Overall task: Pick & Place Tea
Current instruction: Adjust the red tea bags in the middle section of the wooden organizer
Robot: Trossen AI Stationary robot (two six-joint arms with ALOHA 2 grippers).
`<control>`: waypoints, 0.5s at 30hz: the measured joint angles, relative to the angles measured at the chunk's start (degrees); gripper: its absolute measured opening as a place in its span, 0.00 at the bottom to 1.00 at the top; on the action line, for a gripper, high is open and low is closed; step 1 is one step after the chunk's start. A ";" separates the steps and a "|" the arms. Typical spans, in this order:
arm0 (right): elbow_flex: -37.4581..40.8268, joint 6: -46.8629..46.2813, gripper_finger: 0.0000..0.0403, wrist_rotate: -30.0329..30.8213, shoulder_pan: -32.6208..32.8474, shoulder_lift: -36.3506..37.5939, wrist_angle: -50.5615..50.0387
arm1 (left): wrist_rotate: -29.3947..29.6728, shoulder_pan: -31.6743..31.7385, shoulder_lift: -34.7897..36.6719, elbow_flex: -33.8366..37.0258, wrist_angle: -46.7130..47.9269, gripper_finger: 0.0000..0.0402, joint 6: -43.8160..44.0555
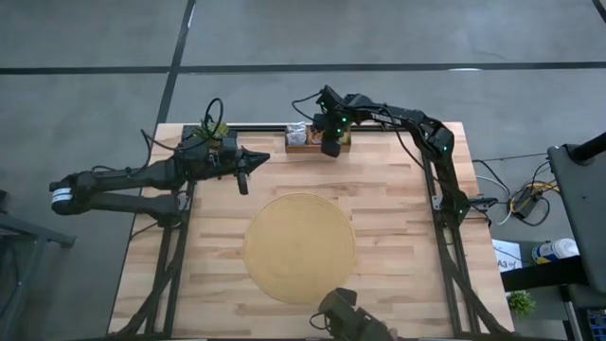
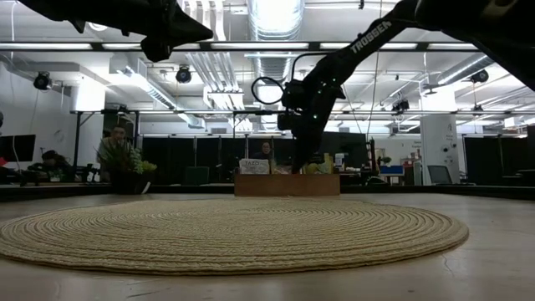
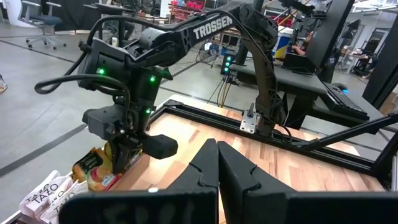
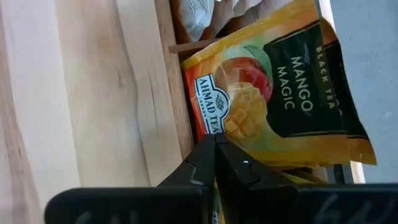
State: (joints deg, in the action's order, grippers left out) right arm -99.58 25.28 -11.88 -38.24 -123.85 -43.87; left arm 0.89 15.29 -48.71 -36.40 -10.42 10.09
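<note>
1. Tea sachets (image 4: 273, 93) sit in the wooden tray (image 1: 305, 144) at the table's (image 1: 398, 218) far edge; the nearest reads "Mango Magic", orange and dark green, standing in a compartment beside white sachets (image 3: 46, 193).
2. Round woven mat (image 1: 299, 246) lies on the near-middle of the table, bare.
3. Left gripper (image 1: 242, 180) hangs above the table's far left, fingers pressed together, holding nothing, well apart from the tray.
4. Right gripper (image 4: 214, 144) is down at the tray, fingers pressed together, tips touching the orange sachet's edge; a pinch on it can't be confirmed.
5. People (image 2: 117, 155) sit in the room behind.
</note>
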 joint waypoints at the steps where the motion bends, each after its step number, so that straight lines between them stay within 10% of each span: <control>1: 0.23 -0.02 0.02 0.00 -0.02 0.00 0.10 | 0.00 0.00 0.00 0.00 -0.02 0.00 0.00; 15: 1.49 -2.48 0.02 -0.16 0.09 0.00 0.34 | 0.07 0.02 0.00 0.00 0.00 0.00 -0.02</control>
State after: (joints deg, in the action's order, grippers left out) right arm -98.09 22.79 -12.04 -38.15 -123.85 -43.53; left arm 0.95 15.31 -48.71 -36.40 -10.41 10.07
